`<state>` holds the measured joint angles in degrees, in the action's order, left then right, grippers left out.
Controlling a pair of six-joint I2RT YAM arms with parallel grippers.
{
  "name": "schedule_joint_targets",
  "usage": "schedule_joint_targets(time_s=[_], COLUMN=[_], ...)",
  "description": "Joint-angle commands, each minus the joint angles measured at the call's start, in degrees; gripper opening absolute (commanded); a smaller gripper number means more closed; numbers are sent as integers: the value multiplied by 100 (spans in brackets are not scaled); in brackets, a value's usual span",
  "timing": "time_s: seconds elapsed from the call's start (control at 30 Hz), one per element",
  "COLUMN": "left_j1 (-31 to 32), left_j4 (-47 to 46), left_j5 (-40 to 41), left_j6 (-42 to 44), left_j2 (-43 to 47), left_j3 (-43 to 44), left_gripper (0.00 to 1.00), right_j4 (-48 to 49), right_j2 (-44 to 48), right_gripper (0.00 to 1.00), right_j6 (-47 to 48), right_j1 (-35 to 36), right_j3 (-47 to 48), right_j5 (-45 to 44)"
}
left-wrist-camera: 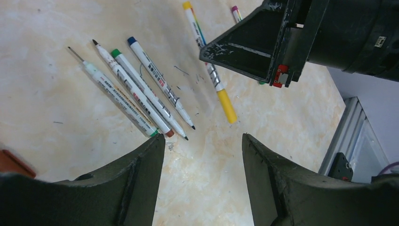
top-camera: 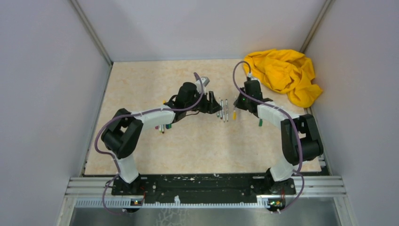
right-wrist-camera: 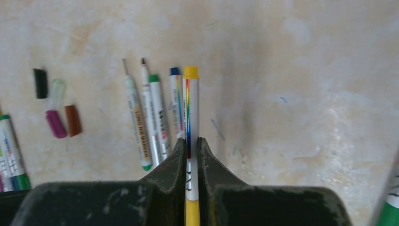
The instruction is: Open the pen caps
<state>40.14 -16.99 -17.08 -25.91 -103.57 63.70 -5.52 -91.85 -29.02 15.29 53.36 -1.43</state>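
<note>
- The table has a pale marbled top, and all the pens and caps except the yellow pen lie on it.
- A crumpled yellow cloth sits in the far right corner, well apart from the pens.
- The left arm and the right arm both reach in towards the middle of the table, and their tips face each other across the pen row.
- The left end effector is spread wide with nothing between its fingers. It hovers over bare table just beside the row of open pens.
- The right end effector is pressed together on the barrel of the yellow pen, which is held above the table.
- The yellow cap is on that pen, at the end tucked back between the fingers. In the left wrist view it projects past the right end effector.
- Four open pens lie side by side just left of the yellow pen, with their tips bare.
- More pens with green ends lie at the left edge of the right wrist view.
- Three loose caps rest close together between those two groups of pens:
  - a purple cap
  - a red-brown cap
  - a black cap
- A green piece shows at the right edge, cut off so I cannot tell whether it is a cap or a pen.
</note>
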Motion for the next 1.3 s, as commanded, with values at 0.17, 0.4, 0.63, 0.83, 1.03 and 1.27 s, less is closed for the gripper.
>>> schedule_joint_targets(time_s=[0.17,0.4,0.63,0.83,1.03,1.27], left_j1=[22,20,-13,-40,-63,-94], left_j4=[-772,-1003,-1239,-1437,-1417,-1075], left_j5=[-750,-785,-508,-511,-569,-654], left_j6=[-460,-698,-915,-1026,-1027,-858], left_j2=[-489,-757,-732,-659,-604,-425], left_j3=[-52,-77,-192,-286,-385,-344], left_gripper=[66,65,59,41,12,0], right_j4=[1078,1272,1240,1315,1378,1419], right_j2=[150,79,37,-2,60,53], right_gripper=[0,0,0,0,0,0], right_j6=[-514,-763,-815,-854,-882,-657], right_j1=[534,804,1013,1133,1134,1150], right_j3=[455,588,624,469,370,291], right_j5=[687,675,627,568,486,674])
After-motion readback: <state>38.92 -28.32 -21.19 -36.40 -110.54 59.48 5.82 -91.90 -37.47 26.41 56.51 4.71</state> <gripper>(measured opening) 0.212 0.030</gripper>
